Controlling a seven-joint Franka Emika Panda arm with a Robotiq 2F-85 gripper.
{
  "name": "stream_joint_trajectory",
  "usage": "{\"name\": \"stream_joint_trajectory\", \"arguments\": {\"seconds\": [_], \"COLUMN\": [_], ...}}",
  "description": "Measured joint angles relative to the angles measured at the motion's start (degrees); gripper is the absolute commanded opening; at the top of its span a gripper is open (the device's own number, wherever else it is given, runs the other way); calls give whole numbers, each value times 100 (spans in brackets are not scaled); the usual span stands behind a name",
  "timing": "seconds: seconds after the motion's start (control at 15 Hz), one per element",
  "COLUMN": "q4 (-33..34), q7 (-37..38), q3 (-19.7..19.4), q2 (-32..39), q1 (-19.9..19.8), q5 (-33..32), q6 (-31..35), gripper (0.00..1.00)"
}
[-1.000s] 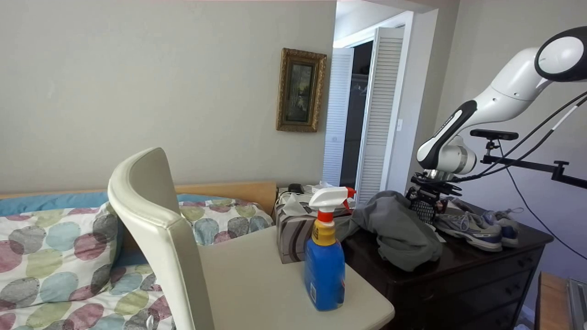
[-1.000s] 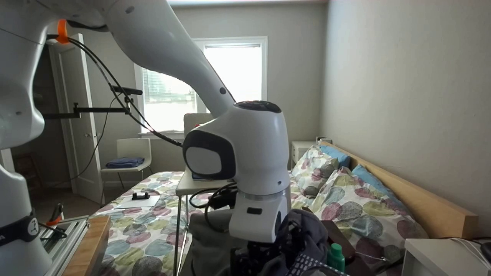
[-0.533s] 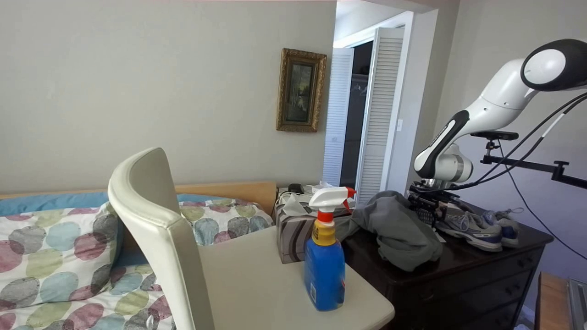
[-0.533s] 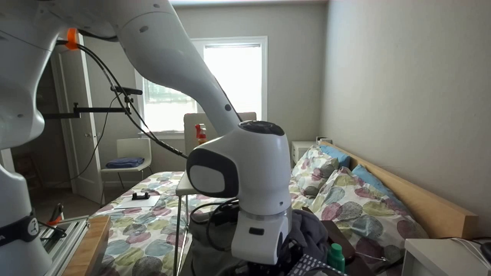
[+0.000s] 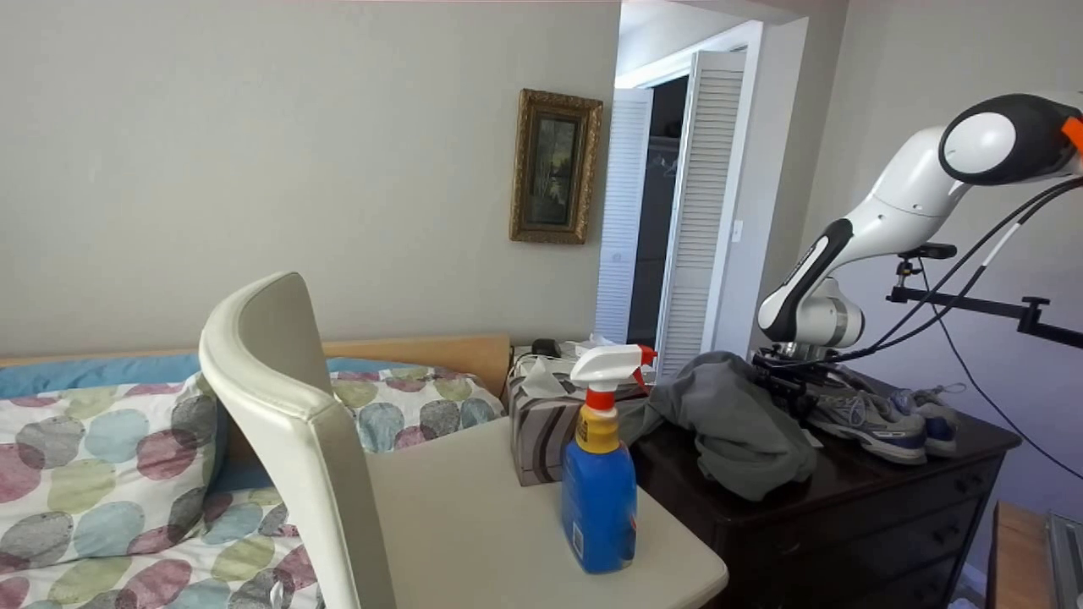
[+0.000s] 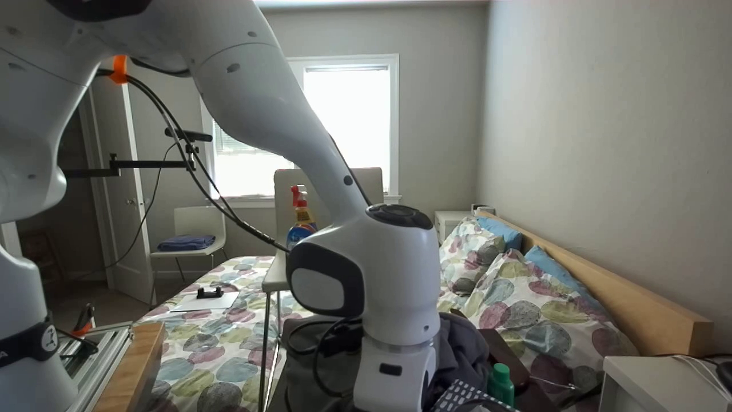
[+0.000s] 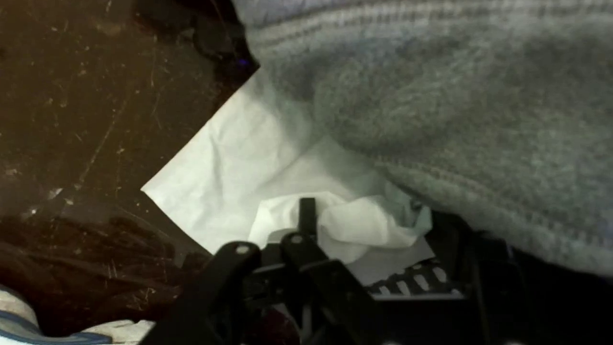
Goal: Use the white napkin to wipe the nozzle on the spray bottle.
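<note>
The white napkin (image 7: 230, 167) lies spread on the dark dresser, one side tucked under the grey clothing. In the wrist view my gripper (image 7: 362, 208) is down at it, fingers apart, a loose fold of napkin bunched up between them. The left finger (image 7: 307, 215) shows plainly; the right one is mostly hidden by napkin and grey cloth. The blue spray bottle (image 5: 599, 507) stands upright on the chair seat in an exterior view, its white nozzle (image 5: 607, 367) above a red collar. In an exterior view the arm hides the lower part of the spray bottle (image 6: 301, 226).
Grey clothing (image 5: 744, 431) is heaped right beside my gripper. Running shoes (image 5: 871, 419) sit on the dresser (image 5: 846, 524). A tissue box (image 5: 541, 431) stands behind the bottle on the cream chair (image 5: 474, 516). A green-capped bottle (image 6: 501, 383) is close to the wrist.
The arm has lowered in both exterior views, bringing the hand down towards the dresser. More of the spray bottle shows past the arm. Bottle and clothing appear unmoved.
</note>
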Motion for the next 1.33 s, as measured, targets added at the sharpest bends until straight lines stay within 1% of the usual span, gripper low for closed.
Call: {"name": "stream_joint_trajectory", "arguments": {"seconds": [0.27,0.33,0.53,0.67,0.87,1.07,1.33], "q4": [62,63,50,31,-106,-449,-1011], "q7": [-44,-46,-33,-25,-81,-361,-839], "q3": [-10,-25,-160,-330,-619,-766,-922], "q2": [42,42,46,40,-71,-387,-1139], "q1": [5,17,132,268,466,527,511], "q5": [-23,-48,-213,-453,-1048,-1568,-1959], "q6": [0,0,-50,-210,-793,-1351,-1676], "gripper": [2,1,0,1,1,1,1]}}
